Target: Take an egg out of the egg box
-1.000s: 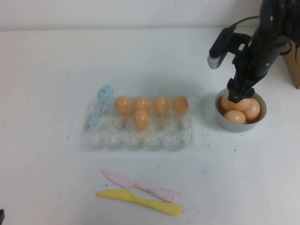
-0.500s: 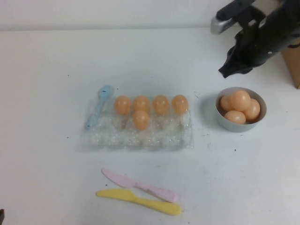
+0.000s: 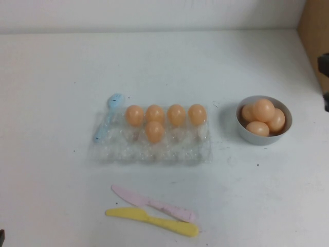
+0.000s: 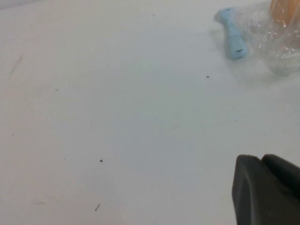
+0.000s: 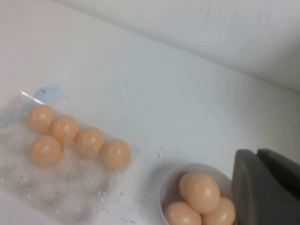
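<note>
The egg box (image 3: 151,138) sits mid-frame with five eggs: four in its top row, one egg (image 3: 154,131) just below. The bowl (image 3: 247,133) at right holds four. The right gripper (image 3: 325,85) pokes in at right edge, the left gripper (image 4: 265,190) at its view's lower right; jaws unreadable on both.

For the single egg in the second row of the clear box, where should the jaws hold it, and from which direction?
Probably from above. The lone egg sits in a cup of the egg box, so only its upper part is free. Grip its sides across the row, where both neighbouring cups are empty; the back-row eggs crowd its far side. The right gripper is near the bowl; the left gripper is far left.
</note>
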Tool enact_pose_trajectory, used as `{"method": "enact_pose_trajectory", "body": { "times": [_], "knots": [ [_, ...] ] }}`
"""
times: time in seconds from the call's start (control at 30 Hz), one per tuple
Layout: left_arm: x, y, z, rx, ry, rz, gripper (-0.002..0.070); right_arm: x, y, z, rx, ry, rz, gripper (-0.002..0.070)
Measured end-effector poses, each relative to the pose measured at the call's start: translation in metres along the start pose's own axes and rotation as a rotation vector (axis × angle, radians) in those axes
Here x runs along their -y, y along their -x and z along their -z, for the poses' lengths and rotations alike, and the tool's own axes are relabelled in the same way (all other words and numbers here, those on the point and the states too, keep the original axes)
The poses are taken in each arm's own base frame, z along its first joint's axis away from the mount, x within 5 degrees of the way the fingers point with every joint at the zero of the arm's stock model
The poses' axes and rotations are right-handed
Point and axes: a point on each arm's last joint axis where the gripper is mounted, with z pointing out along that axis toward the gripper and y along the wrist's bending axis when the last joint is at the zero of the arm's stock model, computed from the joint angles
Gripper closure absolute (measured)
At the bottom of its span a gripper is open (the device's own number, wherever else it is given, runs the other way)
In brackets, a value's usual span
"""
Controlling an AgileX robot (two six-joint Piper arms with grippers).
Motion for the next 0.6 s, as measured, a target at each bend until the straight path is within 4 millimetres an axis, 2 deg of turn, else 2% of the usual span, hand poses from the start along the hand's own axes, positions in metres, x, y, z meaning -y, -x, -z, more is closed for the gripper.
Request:
{"method": "enact_pose_trajectory", "body": {
  "times": [0.17,0.33,0.47,0.6],
  "knots": [
    [0.000,0.000,0.000,0.000,0.000,0.000,0.0679,-0.009,-0.025,0.062,0.141,-0.032,0.025,0.0693],
    [0.000,0.000,0.000,0.000,0.000,0.000,0.0679,-0.017,-0.051,0.110,0.270,-0.055,0.048,0.0693],
    [0.000,0.000,0.000,0.000,0.000,0.000,0.0679,-0.020,-0.073,0.127,0.311,-0.078,0.041,0.0693],
    [0.000,0.000,0.000,0.000,0.000,0.000,0.0679,-0.020,-0.087,0.130,0.312,-0.095,0.032,0.0693]
  ]
}}
